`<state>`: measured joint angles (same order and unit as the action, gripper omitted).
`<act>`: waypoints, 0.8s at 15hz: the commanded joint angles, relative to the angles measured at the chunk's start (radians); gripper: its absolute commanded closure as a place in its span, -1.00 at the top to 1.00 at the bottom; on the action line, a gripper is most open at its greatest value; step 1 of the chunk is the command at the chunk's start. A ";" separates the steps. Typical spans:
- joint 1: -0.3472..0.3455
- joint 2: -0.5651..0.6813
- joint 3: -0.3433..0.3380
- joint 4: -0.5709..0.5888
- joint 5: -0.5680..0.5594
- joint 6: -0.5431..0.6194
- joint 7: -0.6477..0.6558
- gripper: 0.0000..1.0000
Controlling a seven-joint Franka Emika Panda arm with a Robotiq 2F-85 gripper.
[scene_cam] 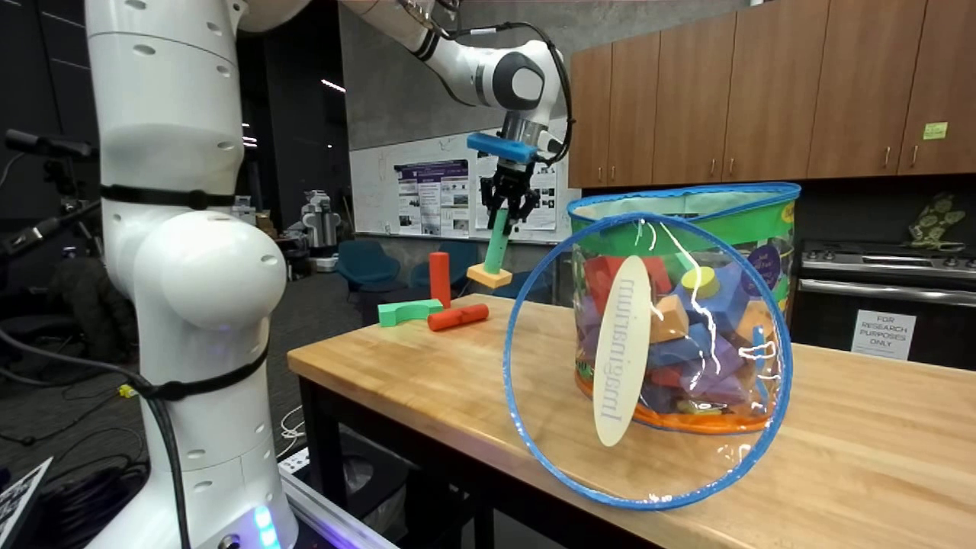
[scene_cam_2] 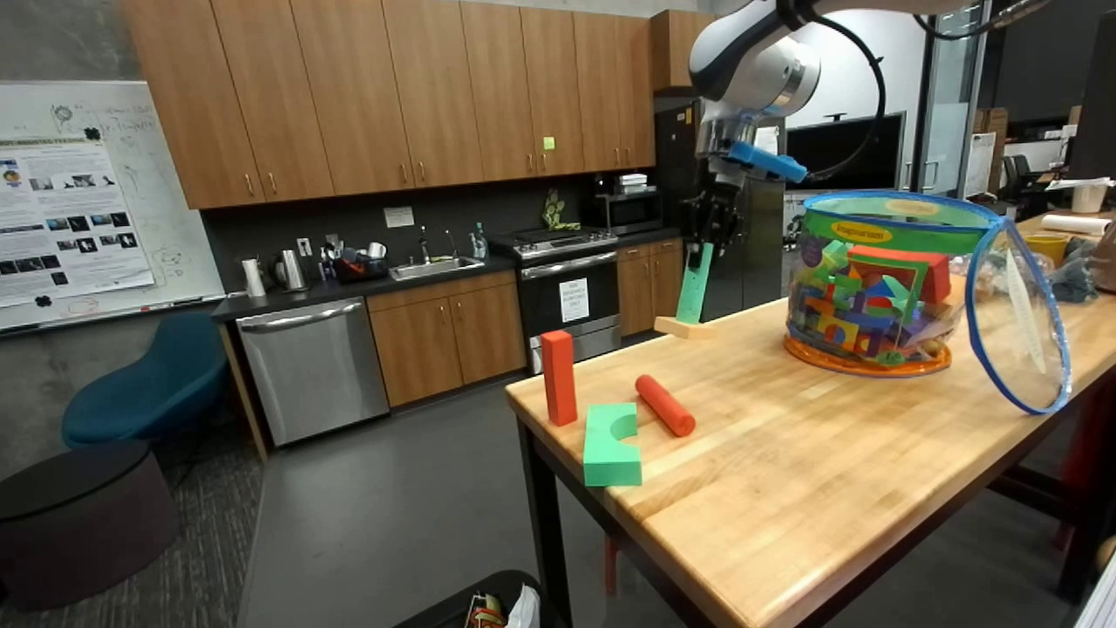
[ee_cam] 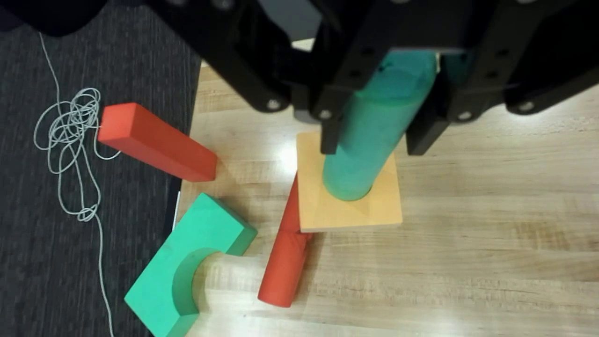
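The green cylinder (ee_cam: 358, 161) is pinched between the fingers of the gripper (ee_cam: 373, 138), so the jaws stand apart only by its thickness. It is tilted, and at its lower end is a square orange block (ee_cam: 346, 215); whether the cylinder enters a hole there, I cannot tell. Both appear raised above the wooden table (scene_cam_2: 750, 497). On the table, near them, lie a red cylinder (scene_cam_2: 665, 406) and a green arch block (scene_cam_2: 610, 462), while a red block (scene_cam_2: 559, 378) stands upright. Further along the table is a transparent bag (scene_cam: 740, 229), filled with blocks of many colours, among them a yellow round block (scene_cam: 700, 283). Its round lid (scene_cam: 621, 351) is open.
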<state>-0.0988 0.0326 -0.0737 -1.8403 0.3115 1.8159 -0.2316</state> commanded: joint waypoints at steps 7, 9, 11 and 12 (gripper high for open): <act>0.006 0.044 0.008 -0.134 0.148 0.044 -0.108 -0.71; 0.006 0.062 0.011 -0.135 0.146 0.036 -0.113 -0.71; 0.006 0.080 0.013 -0.135 0.139 0.034 -0.104 -0.71; 0.004 0.087 0.013 -0.132 0.135 0.030 -0.099 -0.71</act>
<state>-0.0895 0.1025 -0.0641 -1.9735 0.4404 1.8515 -0.3264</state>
